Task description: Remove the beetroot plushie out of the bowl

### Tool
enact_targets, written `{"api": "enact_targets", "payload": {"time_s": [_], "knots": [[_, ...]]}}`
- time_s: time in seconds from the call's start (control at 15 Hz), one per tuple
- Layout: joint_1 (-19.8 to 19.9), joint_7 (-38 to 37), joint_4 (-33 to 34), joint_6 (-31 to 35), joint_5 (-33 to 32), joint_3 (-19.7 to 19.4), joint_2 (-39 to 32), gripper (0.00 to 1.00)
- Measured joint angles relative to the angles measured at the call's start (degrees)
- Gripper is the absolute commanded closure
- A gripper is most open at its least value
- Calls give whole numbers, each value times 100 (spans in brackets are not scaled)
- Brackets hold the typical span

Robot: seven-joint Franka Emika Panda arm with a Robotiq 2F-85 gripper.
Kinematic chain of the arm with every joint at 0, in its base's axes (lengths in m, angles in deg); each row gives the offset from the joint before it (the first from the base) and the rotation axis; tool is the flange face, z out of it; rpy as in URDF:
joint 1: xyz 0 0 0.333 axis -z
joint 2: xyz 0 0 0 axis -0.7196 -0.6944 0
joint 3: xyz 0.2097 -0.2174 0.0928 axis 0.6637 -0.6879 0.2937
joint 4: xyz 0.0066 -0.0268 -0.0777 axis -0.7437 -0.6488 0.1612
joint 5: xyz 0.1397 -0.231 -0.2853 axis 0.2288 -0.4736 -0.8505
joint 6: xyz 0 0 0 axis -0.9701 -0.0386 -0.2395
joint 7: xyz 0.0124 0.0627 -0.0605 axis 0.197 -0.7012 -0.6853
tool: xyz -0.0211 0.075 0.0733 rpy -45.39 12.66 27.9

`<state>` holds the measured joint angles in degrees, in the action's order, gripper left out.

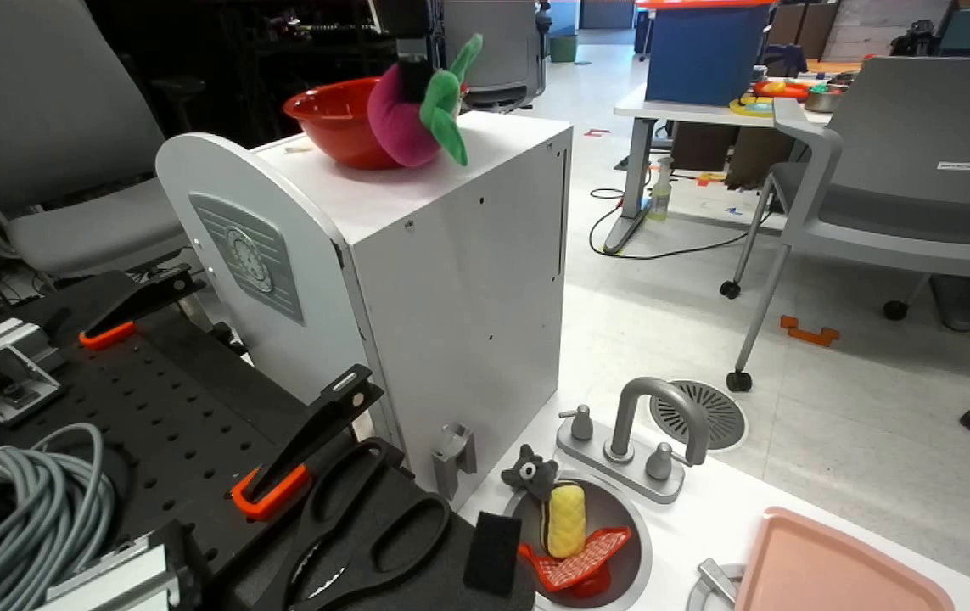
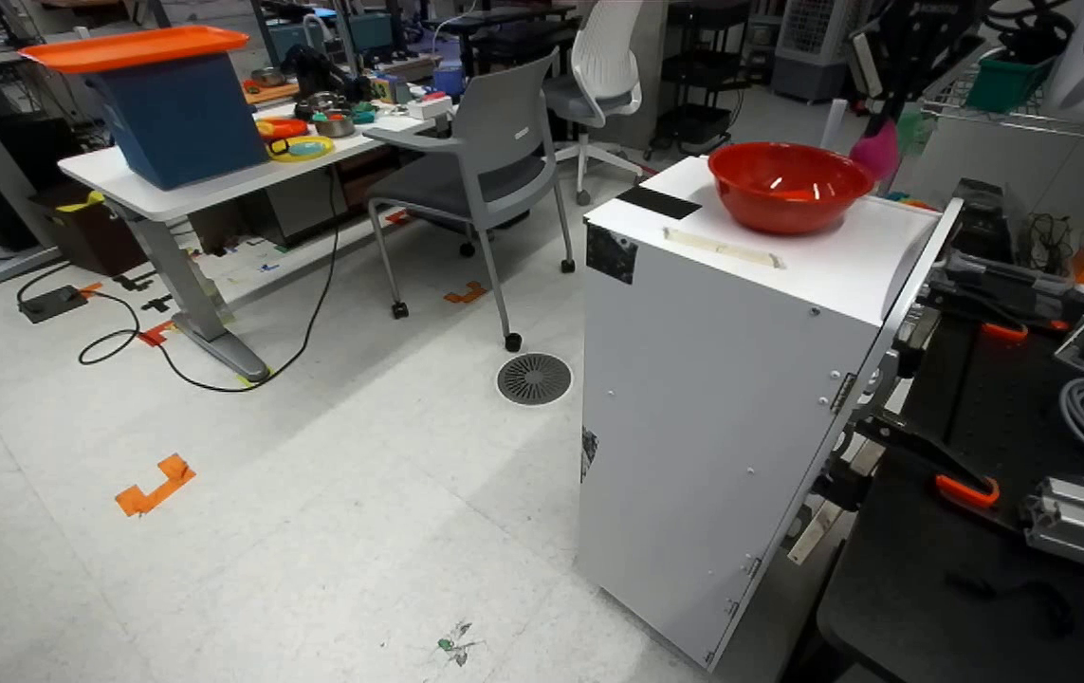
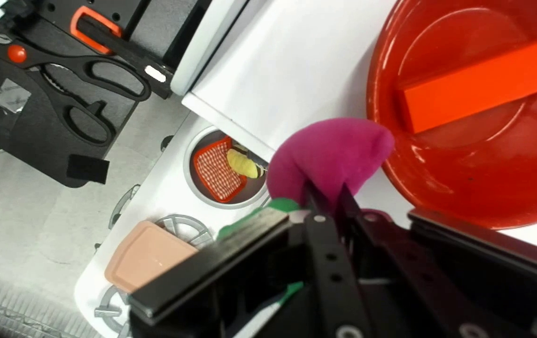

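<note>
The beetroot plushie is magenta with green leaves and shows in both exterior views (image 1: pixel 395 127) (image 2: pixel 873 152) and the wrist view (image 3: pixel 329 150). My gripper (image 3: pixel 327 195) is shut on its magenta body, and the dark fingers also show in an exterior view (image 1: pixel 417 78). The red bowl (image 1: pixel 336 119) (image 2: pixel 779 209) stands upright on top of the white cabinet. In the wrist view, the plushie is outside the bowl (image 3: pixel 437 173), beside its rim, with its tip overlapping the rim. I cannot tell whether they touch. An orange block (image 3: pixel 482 87) lies inside the bowl.
The white cabinet (image 1: pixel 468 280) has a raised rounded side panel (image 1: pixel 238 246). Below it are a toy sink (image 1: pixel 633 552) with several toys, a grey faucet (image 1: pixel 663 416) and a pink tray (image 1: pixel 841 568). A black work table (image 1: pixel 162 407) holds clamps, scissors and cable.
</note>
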<state>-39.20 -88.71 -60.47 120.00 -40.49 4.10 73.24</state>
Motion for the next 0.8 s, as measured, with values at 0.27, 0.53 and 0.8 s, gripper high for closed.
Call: {"api": "enact_targets", "payload": {"time_s": [0.27, 0.53, 0.8], "knots": [[-4, 426, -43, 81, 352, 6, 0, 98], [-44, 793, -75, 82, 508, 27, 0, 98], [-146, 941, -124, 82, 508, 60, 0, 98]]}}
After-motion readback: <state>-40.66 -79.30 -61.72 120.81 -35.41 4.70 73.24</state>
